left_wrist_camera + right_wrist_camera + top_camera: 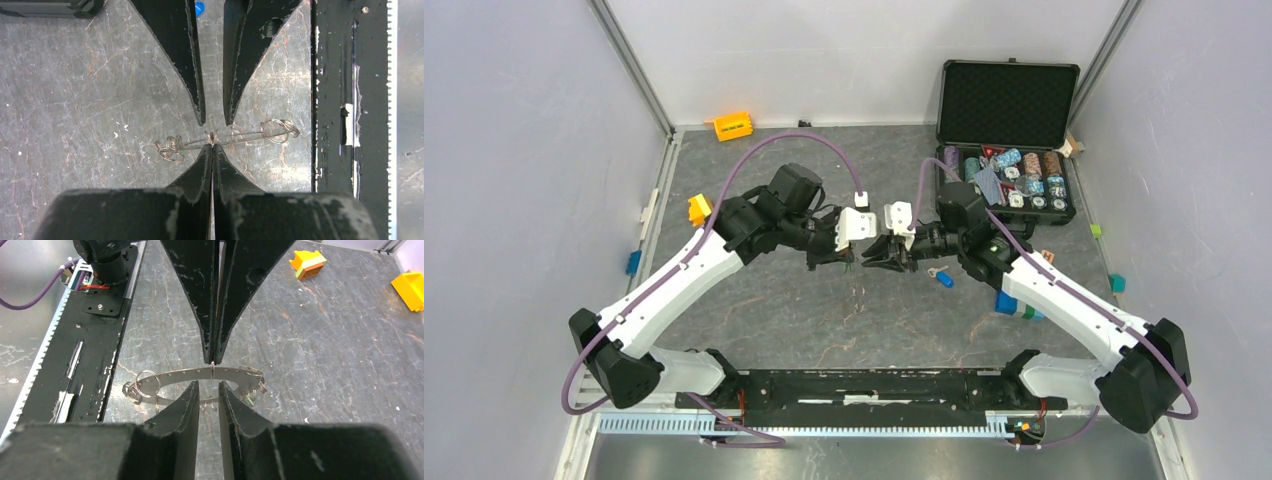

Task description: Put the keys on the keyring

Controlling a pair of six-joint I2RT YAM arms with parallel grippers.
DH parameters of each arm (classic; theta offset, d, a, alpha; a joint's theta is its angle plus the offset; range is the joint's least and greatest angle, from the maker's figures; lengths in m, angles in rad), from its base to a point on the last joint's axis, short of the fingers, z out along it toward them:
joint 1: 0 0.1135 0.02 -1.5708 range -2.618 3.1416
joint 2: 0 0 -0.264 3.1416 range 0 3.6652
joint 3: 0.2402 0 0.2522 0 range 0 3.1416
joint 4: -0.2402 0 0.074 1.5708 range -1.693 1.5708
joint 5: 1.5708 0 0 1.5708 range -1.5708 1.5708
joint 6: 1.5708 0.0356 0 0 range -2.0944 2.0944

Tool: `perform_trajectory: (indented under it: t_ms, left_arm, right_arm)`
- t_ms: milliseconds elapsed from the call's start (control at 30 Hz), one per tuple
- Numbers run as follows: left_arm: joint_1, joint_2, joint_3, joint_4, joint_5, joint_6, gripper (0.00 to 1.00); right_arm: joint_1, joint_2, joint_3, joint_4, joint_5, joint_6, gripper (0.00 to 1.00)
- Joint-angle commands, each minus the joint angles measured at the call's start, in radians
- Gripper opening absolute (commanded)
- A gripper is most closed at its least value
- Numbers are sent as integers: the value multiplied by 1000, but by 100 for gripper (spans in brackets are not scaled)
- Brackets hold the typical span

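My left gripper [212, 146] is shut on the far rim of the keyring [175, 376], a flat metal band with holes and small split rings, held above the table. In the left wrist view the keyring [240, 137] shows edge-on. My right gripper [207, 385] faces it tip to tip, jaws a little apart, with its fingertips [192, 387] over the ring's hole and the near rim showing in the gap. A small green bit [248, 399] hangs under the ring's right side. The blue-headed key [943, 279] lies on the table beside the right arm.
An open black case [1009, 100] of poker chips stands at the back right. A yellow block [733, 126] lies at the back, another [698, 209] by the left arm, and blue and green blocks [1014, 305] under the right arm. The black base rail [874, 385] runs along the near edge.
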Motion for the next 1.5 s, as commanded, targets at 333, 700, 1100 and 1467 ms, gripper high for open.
perform_trajectory:
  t_ms: [333, 700, 1100, 1467]
  left_arm:
    - [-9, -40, -39, 112, 70, -73, 2]
    - [-8, -54, -60, 142, 77, -74, 2]
    - [-7, -81, -96, 184, 94, -85, 2]
    - [56, -158, -178, 303, 148, -114, 34]
  right_arm:
    - [1, 22, -20, 110, -55, 67, 24]
    - [1, 26, -38, 110, -50, 57, 19]
    - [1, 24, -51, 131, -20, 71, 0]
    - [-12, -25, -48, 129, -7, 69, 0]
